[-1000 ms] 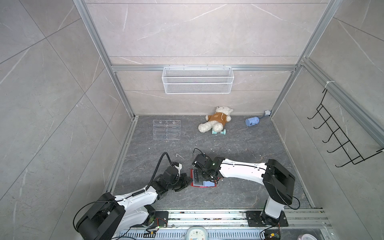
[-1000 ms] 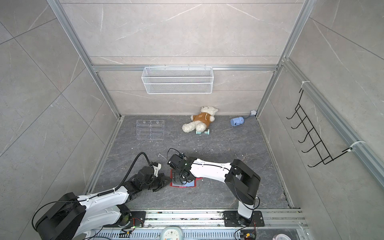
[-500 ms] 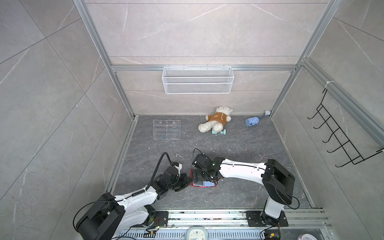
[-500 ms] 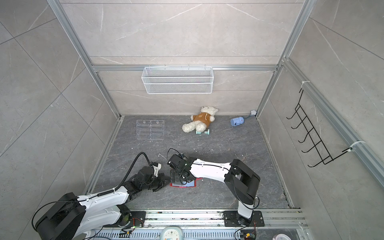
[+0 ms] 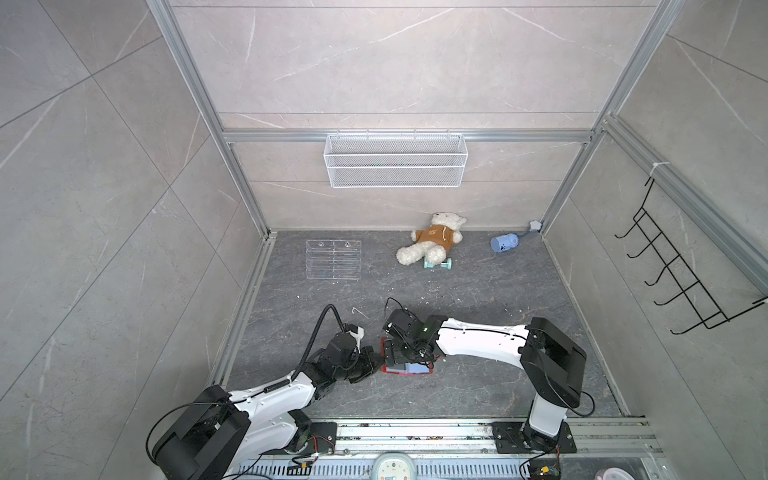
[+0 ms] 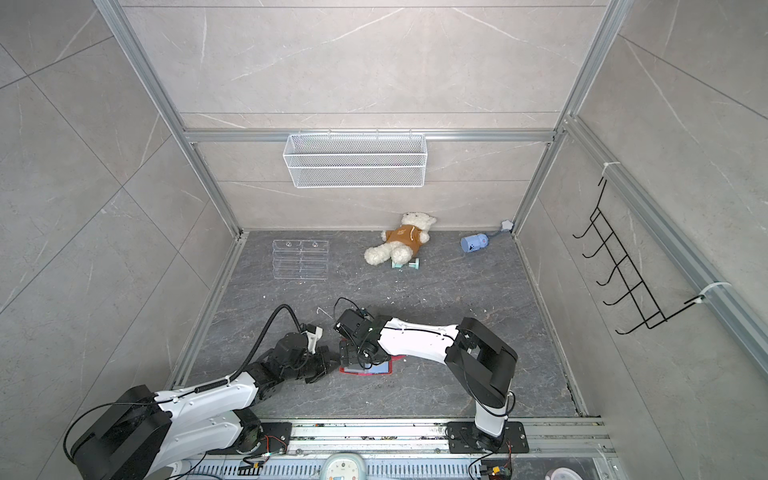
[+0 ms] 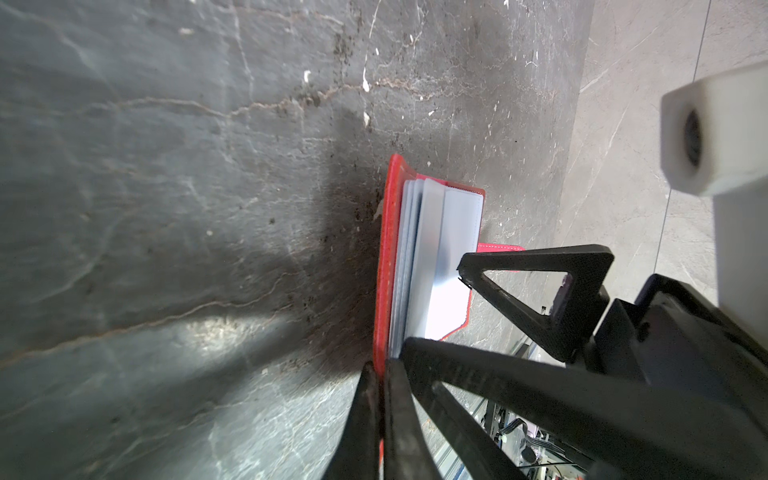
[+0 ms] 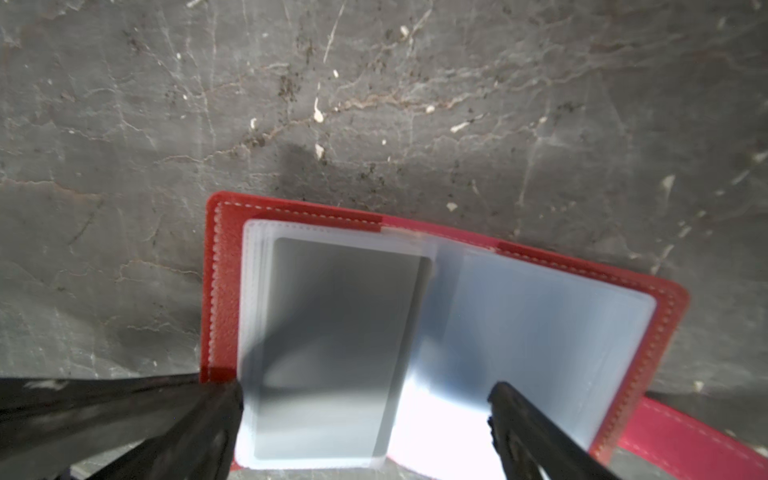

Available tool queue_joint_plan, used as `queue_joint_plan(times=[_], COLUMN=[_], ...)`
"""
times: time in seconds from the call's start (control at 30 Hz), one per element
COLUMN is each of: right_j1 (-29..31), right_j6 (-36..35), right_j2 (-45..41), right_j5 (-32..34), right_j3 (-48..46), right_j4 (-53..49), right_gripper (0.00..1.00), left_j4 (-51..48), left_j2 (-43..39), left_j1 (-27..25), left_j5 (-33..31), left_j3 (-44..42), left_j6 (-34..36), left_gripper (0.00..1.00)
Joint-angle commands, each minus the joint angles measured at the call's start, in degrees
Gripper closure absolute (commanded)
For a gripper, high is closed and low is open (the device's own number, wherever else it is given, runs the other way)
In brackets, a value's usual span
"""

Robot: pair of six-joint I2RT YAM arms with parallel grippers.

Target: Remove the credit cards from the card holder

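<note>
- red card holder [image 5: 411, 370] lies open on grey floor [image 5: 478, 386], near front rail
- left gripper [image 5: 375, 362] at its left edge
- right gripper [image 5: 395, 355] low over it
- teddy bear [image 5: 432, 243] and clear rack [image 5: 333, 259] far back, well apart

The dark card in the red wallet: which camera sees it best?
The right wrist view: the credit card faces the lens, inside a clear sleeve of the open card holder. The left wrist view shows the sleeves edge-on, no card. In both top views the right gripper hides it.

L tool [image 7: 377, 372] clamped, R tool [image 8: 363, 392] spread wide
</note>
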Motion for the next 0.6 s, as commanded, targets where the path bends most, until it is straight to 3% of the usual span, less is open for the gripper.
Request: queue_joint_plan(times=[0.0,0.23,0.57], right_j1=[-0.1,-0.1,-0.2], right_j6=[0.3,0.6,0.7], right_j2=[1.8,0.9,-0.2], right_j5=[0.7,1.2,1.6], right_j3=[0.0,-0.5,-0.5], right_j4=[-0.8,-0.8,-1.2], right_gripper=[0.08,0.14,0.14], left_j4=[1.2,1.0,0.9], left_j2=[-1.1,-1.3,-1.4], left_j1=[-0.1,-0.1,-0.1], left_j5=[-0.5,-0.7,-0.7], left_j3=[-0.1,-0.3,-0.4], left_j6=[0.3,0.2,0.2], left_gripper=[1.0,1.0,1.0])
